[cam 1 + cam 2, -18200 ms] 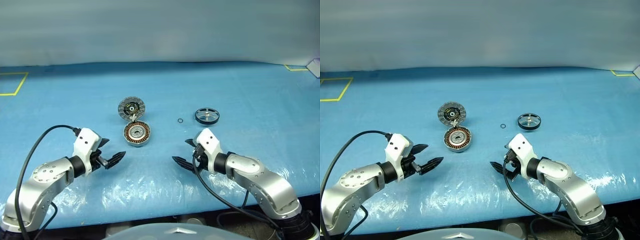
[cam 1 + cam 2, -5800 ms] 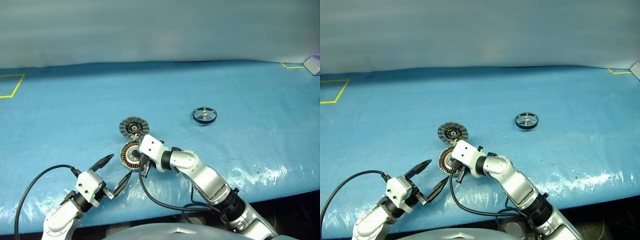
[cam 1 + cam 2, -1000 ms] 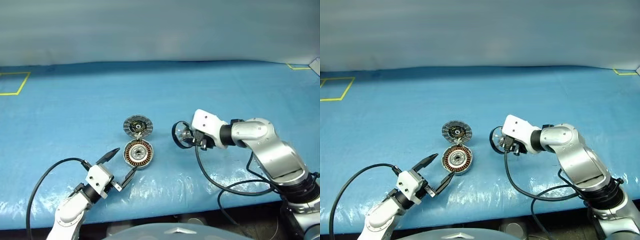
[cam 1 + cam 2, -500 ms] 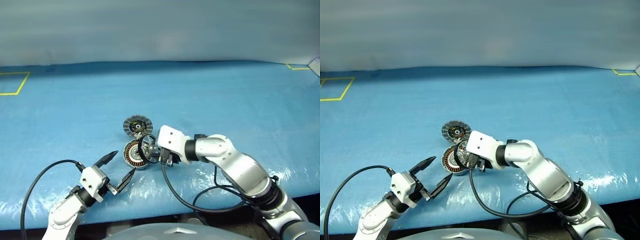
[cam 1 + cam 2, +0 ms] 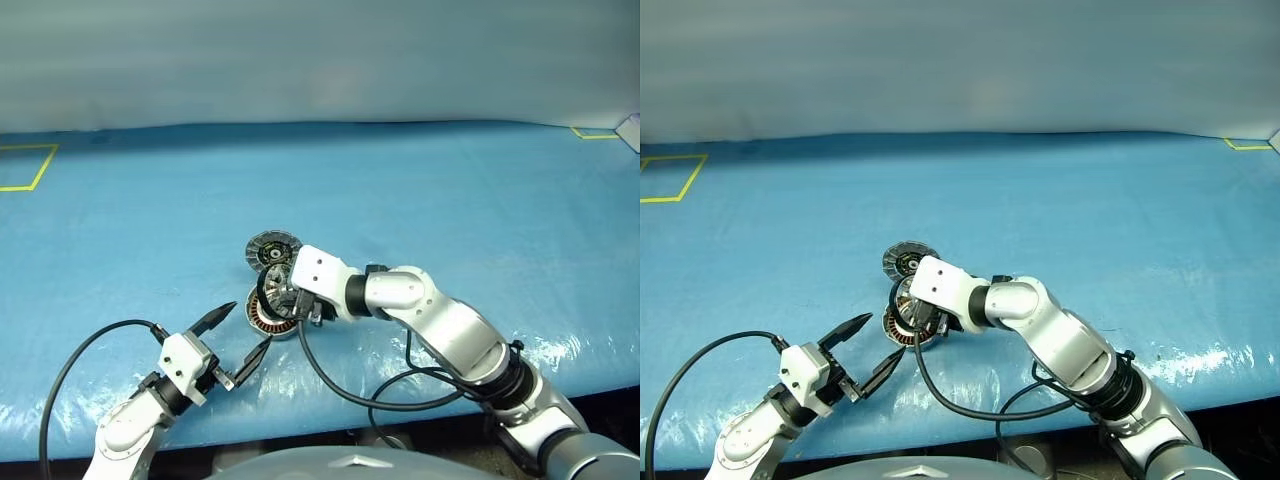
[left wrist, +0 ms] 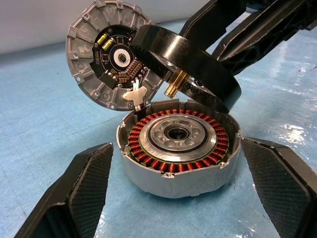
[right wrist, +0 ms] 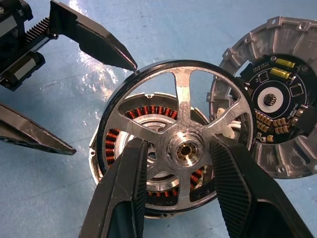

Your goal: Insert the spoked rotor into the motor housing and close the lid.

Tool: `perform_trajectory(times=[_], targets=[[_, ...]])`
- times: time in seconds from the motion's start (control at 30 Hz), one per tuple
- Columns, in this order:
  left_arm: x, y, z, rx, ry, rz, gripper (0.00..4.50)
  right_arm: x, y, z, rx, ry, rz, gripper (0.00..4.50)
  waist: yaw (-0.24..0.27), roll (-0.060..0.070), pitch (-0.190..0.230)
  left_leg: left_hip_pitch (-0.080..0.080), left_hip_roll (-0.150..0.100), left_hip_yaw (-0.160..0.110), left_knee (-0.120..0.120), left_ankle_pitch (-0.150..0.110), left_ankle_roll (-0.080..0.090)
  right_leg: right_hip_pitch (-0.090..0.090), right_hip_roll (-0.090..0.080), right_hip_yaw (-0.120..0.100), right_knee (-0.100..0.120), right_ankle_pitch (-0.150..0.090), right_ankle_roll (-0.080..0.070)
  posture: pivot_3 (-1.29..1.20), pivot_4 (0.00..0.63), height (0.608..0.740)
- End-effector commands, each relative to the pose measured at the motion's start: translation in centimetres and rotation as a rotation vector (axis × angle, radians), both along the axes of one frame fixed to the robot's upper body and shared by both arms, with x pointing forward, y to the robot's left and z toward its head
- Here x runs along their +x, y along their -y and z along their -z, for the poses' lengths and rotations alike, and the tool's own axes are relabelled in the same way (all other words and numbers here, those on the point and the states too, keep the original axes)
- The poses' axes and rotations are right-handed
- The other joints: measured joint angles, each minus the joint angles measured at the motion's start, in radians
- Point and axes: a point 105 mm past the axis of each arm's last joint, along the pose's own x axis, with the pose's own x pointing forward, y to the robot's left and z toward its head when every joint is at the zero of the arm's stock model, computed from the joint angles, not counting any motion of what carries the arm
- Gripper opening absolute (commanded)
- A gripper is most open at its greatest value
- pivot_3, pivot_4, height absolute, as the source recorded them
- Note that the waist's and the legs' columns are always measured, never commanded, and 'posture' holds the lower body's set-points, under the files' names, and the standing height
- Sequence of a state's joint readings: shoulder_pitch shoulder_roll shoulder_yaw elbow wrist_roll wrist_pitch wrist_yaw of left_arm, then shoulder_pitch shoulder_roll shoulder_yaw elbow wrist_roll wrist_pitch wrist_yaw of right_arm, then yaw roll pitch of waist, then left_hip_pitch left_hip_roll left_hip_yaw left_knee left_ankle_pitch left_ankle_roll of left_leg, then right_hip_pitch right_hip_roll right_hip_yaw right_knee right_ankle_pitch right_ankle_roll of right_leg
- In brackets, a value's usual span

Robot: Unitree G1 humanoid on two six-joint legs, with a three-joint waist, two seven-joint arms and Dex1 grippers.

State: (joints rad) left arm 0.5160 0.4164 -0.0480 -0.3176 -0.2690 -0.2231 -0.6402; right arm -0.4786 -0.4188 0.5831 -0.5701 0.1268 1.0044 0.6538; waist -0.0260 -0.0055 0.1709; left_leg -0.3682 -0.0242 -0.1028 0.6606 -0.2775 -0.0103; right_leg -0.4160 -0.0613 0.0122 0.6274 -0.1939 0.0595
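Rotor-fitting step: right gripper [image 7: 181, 173] jaws grasp the spoked rotor [image 7: 181, 144], tilted just above the motor housing [image 6: 178, 148]. Left gripper [image 5: 238, 335] jaws wide apart beside the housing. Next: level it, lower it in.

A wide blue plastic sheet [image 5: 480, 200] carries the parts. The shallow round silver-grey motor housing [image 6: 178, 158] sits near its front edge. The round ribbed grey lid [image 6: 106, 59], joined to the housing's far rim, stands open behind it. The black-rimmed spoked rotor [image 7: 178, 144] hangs tilted just above the housing, held in the right gripper [image 7: 178, 173]. The left gripper [image 5: 240, 340] sits in front of the housing, one finger at each side.
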Motion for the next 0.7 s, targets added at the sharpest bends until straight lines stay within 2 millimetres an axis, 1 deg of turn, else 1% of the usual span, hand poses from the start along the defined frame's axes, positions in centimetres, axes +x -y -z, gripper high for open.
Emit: perform_trajectory(times=[0.03, 0.3, 0.47, 0.7], targets=[[0.07, 0.31, -1.2, -0.01, 0.044, 0.016, 4.5, -0.24, -0.39, -0.49, 0.035, 0.009, -0.017, 1.57, 0.0, 0.0, 0.0, 0.0, 0.0, 0.0, 0.0, 0.0, 0.0, 0.0, 0.0, 0.0, 0.0, 0.0, 0.0, 0.0, 0.15, 0.74], [0.11, 0.33, -1.18, -0.014, 0.044, 0.011, 4.5, -0.35, -0.18, -0.03, -0.008, 0.009, -0.044, 1.57, 0.0, 0.0, 0.0, 0.0, 0.0, 0.0, 0.0, 0.0, 0.0, 0.0, 0.0, 0.0, 0.0, 0.0, 0.0, 0.0, 0.15, 0.74], [0.02, 0.49, -1.03, -0.019, 0.039, 0.008, 4.5, -0.58, 0.02, 0.22, -0.075, 0.032, -0.097, 1.57, 0.0, 0.0, 0.0, 0.0, 0.0, 0.0, 0.0, 0.0, 0.0, 0.0, 0.0, 0.0, 0.0, 0.0, 0.0, 0.0, 0.15, 0.74], [0.02, 0.65, -0.86, -0.02, 0.035, 0.008, 4.5, -0.45, -0.74, 0.05, -0.069, 0.04, -0.116, 1.57, -0.001, 0.0, 0.0, 0.0, 0.0, 0.0, 0.0, 0.0, 0.0, 0.0, 0.0, 0.0, 0.0, 0.0, 0.0, 0.0, 0.15, 0.74]])
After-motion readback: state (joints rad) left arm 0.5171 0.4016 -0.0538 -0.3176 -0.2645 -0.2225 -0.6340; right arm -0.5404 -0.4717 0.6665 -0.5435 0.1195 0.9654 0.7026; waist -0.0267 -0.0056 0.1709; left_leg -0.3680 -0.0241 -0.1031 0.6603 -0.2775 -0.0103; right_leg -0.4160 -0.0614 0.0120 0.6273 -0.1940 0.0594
